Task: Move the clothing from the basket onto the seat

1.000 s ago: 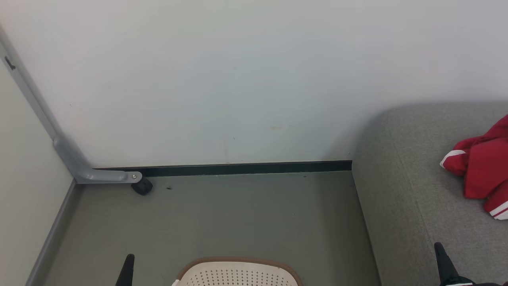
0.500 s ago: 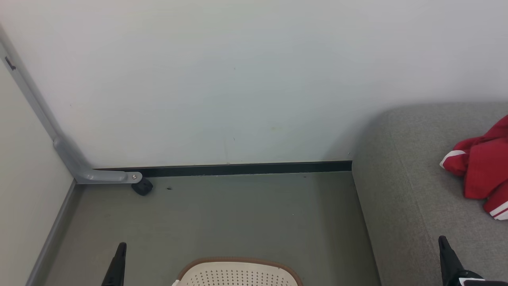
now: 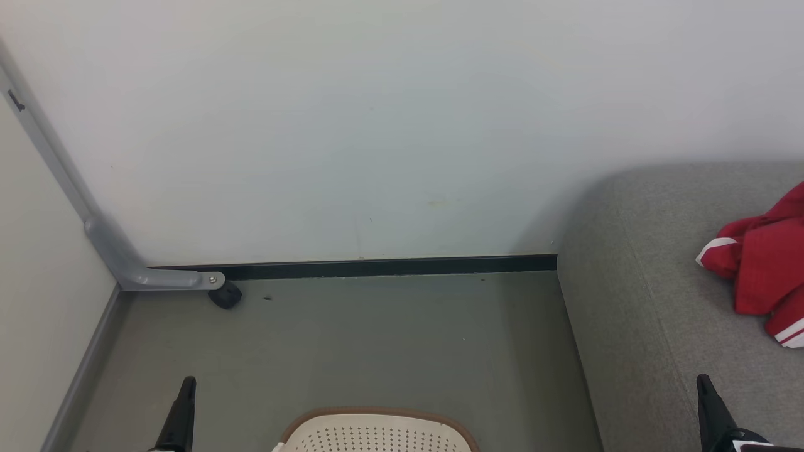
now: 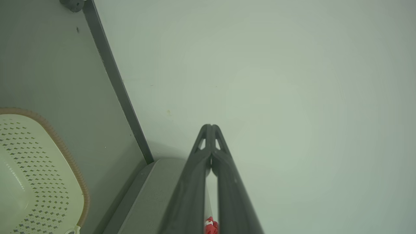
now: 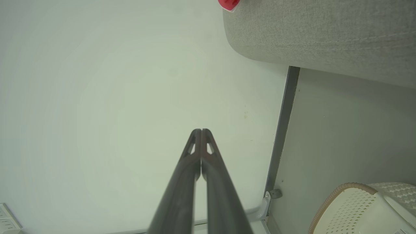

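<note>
The red clothing with white stripes (image 3: pixel 763 273) lies bunched on the grey seat (image 3: pixel 653 314) at the right; a sliver of it (image 4: pixel 211 226) and a corner (image 5: pixel 229 4) show in the wrist views. The cream basket (image 3: pixel 375 431) with a brown rim sits on the floor at the bottom centre, its perforated wall visible (image 4: pixel 32 175) (image 5: pixel 354 208). My left gripper (image 3: pixel 186 384) stands shut left of the basket, pointing up with nothing in it (image 4: pixel 211 126). My right gripper (image 3: pixel 702 382) is shut and empty over the seat's front part (image 5: pixel 201 131).
A white wall with a dark baseboard (image 3: pixel 389 265) runs behind the grey floor (image 3: pixel 377 339). A grey metal leg with a black caster (image 3: pixel 224 295) stands at the back left, beside a pale side panel (image 3: pixel 38 301).
My left gripper has shifted left and its tip rose in the head view. My right gripper has drifted slightly right. The clothing and basket have stayed put.
</note>
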Available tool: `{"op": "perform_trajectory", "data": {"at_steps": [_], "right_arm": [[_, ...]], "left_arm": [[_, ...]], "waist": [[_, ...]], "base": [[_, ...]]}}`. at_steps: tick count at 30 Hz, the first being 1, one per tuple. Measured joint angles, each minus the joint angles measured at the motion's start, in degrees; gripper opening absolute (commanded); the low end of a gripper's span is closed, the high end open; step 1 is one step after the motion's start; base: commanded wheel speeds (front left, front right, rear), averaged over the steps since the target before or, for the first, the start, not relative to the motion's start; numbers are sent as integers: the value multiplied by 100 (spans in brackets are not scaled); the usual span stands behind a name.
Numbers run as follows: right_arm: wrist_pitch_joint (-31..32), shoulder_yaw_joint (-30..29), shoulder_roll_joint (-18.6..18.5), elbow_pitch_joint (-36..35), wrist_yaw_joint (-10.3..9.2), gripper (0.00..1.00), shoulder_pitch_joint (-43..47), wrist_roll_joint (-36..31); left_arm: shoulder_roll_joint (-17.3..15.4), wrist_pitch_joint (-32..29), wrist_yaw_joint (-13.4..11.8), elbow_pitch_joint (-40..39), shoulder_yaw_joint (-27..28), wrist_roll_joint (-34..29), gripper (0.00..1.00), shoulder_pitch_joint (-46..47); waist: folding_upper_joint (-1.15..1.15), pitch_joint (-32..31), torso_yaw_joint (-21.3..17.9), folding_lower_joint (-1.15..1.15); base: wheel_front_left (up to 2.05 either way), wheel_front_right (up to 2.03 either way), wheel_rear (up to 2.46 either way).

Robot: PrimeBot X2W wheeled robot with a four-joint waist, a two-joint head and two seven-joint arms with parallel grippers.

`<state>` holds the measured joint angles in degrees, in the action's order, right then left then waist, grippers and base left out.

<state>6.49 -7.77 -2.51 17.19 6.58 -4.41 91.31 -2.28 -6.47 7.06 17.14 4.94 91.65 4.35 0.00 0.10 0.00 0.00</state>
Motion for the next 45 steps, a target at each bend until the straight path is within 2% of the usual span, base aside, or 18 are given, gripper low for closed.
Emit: {"op": "perform_trajectory", "data": {"at_steps": [45], "right_arm": [[0,0,1,3,0,0,-2,2]], "left_arm": [[4,0,1,5,0,5,0,0]], "waist": [[0,0,0,0]], "base": [[0,0,0]]}}
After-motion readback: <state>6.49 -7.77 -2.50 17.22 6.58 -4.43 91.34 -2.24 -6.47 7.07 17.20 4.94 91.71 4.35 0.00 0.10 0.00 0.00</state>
